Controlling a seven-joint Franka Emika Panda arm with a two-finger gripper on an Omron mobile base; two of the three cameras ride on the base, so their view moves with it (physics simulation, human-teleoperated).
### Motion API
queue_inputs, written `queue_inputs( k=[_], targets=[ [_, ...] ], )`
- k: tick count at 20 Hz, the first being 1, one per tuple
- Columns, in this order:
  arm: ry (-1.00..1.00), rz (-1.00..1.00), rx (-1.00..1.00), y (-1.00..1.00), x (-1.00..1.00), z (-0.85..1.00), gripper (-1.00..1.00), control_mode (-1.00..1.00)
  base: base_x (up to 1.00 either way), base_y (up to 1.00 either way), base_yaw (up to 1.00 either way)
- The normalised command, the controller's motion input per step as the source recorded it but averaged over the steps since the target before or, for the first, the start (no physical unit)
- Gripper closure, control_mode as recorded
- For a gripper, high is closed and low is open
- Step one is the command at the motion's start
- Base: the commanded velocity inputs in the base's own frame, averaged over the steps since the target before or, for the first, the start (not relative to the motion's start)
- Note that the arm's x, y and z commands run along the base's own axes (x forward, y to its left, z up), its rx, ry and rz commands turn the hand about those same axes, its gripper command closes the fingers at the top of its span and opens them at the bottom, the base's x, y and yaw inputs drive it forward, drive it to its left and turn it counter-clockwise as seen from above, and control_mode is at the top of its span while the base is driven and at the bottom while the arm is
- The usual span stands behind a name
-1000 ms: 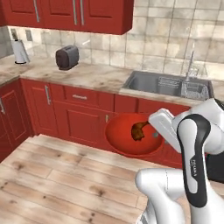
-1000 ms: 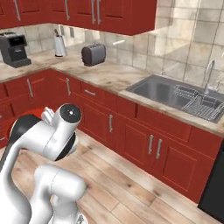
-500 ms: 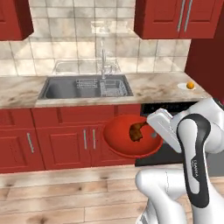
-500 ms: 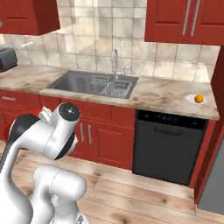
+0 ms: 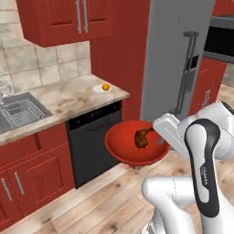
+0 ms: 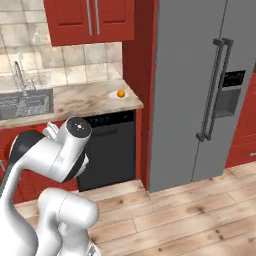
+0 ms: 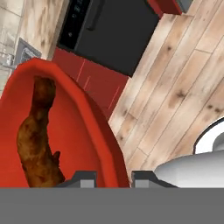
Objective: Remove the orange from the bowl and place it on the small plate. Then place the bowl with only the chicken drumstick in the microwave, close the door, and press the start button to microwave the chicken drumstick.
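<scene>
My gripper point(image 5: 161, 140) is shut on the right rim of the red bowl point(image 5: 130, 148) and holds it in the air, in front of the black dishwasher. The brown chicken drumstick point(image 5: 142, 138) lies in the bowl. In the hand view the bowl point(image 7: 94, 131) has its wall pinched between the two fingertips of the gripper point(image 7: 113, 178), with the chicken drumstick point(image 7: 37, 140) inside it. The orange point(image 5: 105, 87) sits on the small plate point(image 5: 98, 89) at the counter's end; orange point(image 6: 121, 93) and small plate point(image 6: 115, 96) also show from the right. The dark front of the microwave point(image 5: 220, 40) shows at the upper right edge.
A tall grey fridge point(image 5: 180, 59) stands right of the counter, behind the bowl. The black dishwasher point(image 6: 107, 150) sits under the counter's end. A sink with a wire rack point(image 5: 20, 112) lies at the left. Wooden floor point(image 6: 190, 210) spreads in front.
The whole picture has swept sideways as the base turned: the sink has slid off to the left and the fridge has come into view. The bowl stays in my gripper.
</scene>
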Motion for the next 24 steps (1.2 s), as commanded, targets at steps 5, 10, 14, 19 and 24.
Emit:
queue_inputs(
  k=[5,10,14,19,24],
  targets=[
    [0.0,0.0,0.0,0.0,0.0,0.0,1.0,1.0,0.0,-0.03,-0.86],
    [0.0,0.0,0.0,0.0,0.0,0.0,1.0,1.0,0.34,-0.13,-0.71],
    [0.0,0.0,0.0,0.0,0.0,0.0,1.0,1.0,1.0,-0.82,-0.48],
    [0.0,0.0,0.0,0.0,0.0,0.0,1.0,1.0,1.0,-0.56,-0.38],
    [0.0,0.0,0.0,0.0,0.0,0.0,1.0,1.0,1.0,-0.55,-0.27]
  ],
)
